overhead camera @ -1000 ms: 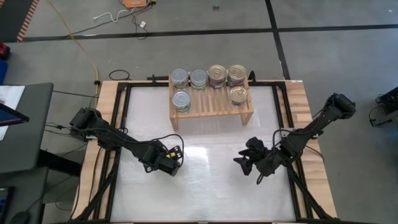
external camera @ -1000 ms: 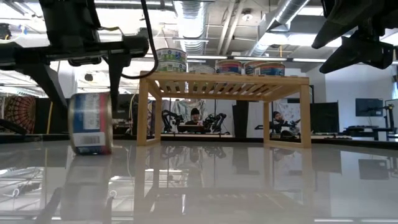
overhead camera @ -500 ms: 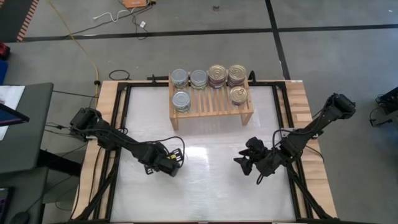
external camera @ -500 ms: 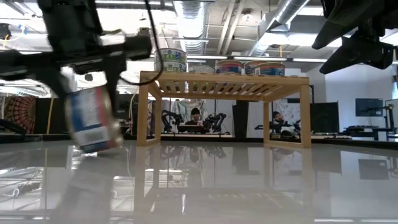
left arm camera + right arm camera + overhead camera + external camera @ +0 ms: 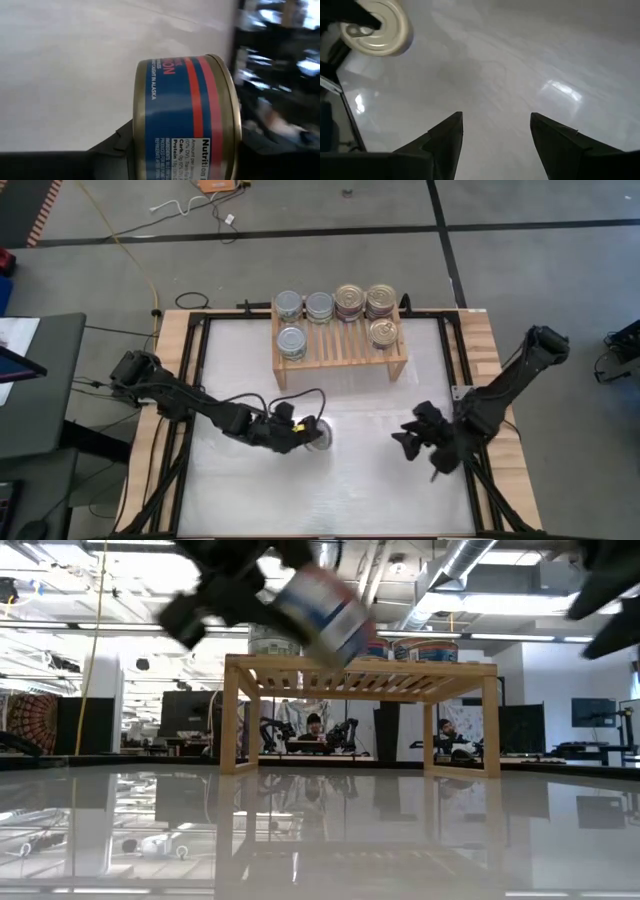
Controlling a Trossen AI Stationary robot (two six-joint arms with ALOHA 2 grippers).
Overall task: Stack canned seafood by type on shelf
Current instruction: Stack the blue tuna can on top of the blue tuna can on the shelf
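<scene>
The left pincer (image 5: 305, 435) is clenched on a salmon tin (image 5: 187, 120) with a blue and red label, gripping it by its flat ends so the label band faces out; that hold leaves the round side free and should let the tin be turned flat for stacking. The tin hangs clear above the desk (image 5: 350, 490), in front of the wooden shelf (image 5: 340, 345) and well short of it. On the shelf's slatted top the other tins sit sorted: silver-topped tins (image 5: 303, 307) toward the left end, gold-lidded tins (image 5: 366, 301) toward the right. The left arm reaches raised and far inward across the desk, wrist rolled, so the tin rides tilted. The right pincer (image 5: 425, 442) hovers over the desk's right half, released and empty, fingers (image 5: 445, 137) spread, waiting
</scene>
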